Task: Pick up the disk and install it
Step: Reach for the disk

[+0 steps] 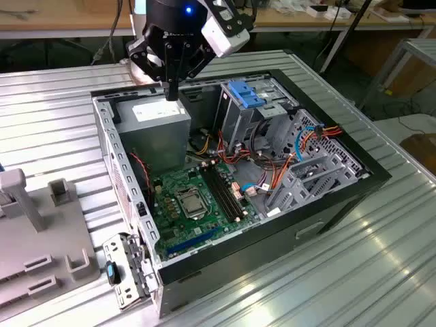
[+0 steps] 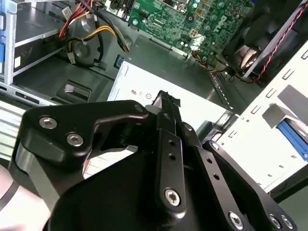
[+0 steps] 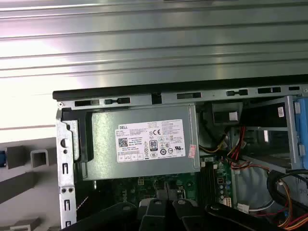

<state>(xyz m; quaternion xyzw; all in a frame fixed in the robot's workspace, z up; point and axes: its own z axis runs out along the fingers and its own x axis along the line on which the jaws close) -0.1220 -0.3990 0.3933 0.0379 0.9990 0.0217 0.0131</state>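
Installation is not begun, by the look of it. The gripper (image 1: 172, 94) hangs over the power supply (image 1: 160, 114) inside the uncovered computer case (image 1: 107, 139), its fingers pressed together on nothing. A blue sliver (image 3: 2, 159) by the grey stand (image 3: 41, 155), outside the case, may be the disk's rail. If so, the disk lies well apart from the gripper.

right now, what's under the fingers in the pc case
The shut fingers hang over the grey power-supply box, above its white label. Whatever lies beneath that box is covered by it.
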